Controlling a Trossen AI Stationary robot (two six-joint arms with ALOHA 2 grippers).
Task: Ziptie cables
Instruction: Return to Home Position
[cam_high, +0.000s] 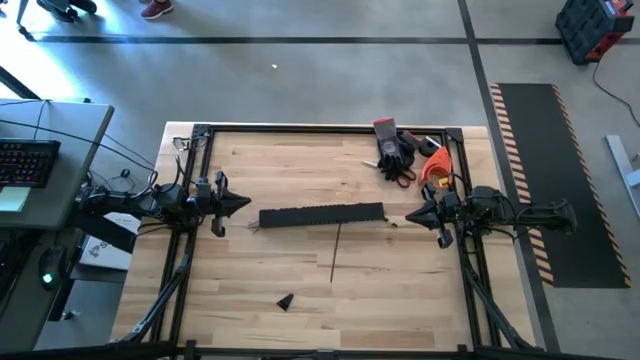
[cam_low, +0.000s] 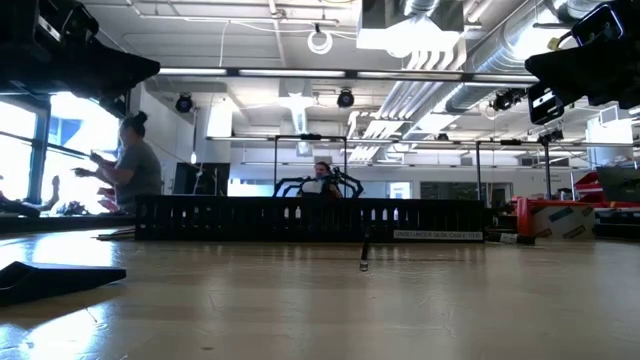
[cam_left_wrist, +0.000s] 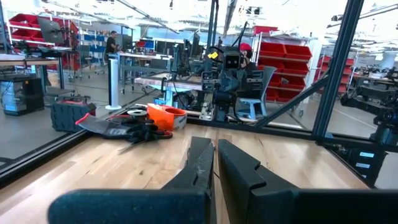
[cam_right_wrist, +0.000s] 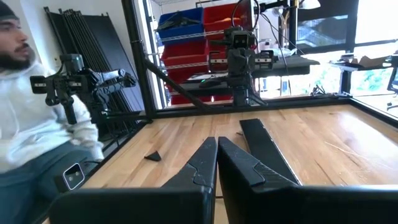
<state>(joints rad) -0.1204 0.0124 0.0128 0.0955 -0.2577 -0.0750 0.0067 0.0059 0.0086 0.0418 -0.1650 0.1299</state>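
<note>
Both grippers empty, jaws pressed together: left gripper (cam_high: 245, 203) and right gripper (cam_high: 410, 217) sit at opposite table edges, my guess home pose. Black duct (cam_high: 320, 214) lies between jaws, lidded. Cables unseen; I judge inside duct.

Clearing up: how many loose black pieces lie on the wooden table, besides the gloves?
3: long black slotted duct mid-table, thin dark strip beside it, small black wedge near the front edge. The duct may hide more.

Cables (cam_high: 392, 222): thin wire bundle, almost wholly hidden inside the closed black slotted rail (cam_high: 322, 214) at table centre. Only short stubs show at the rail's 3 and 9 o'clock ends. Colours not discernible.
</note>
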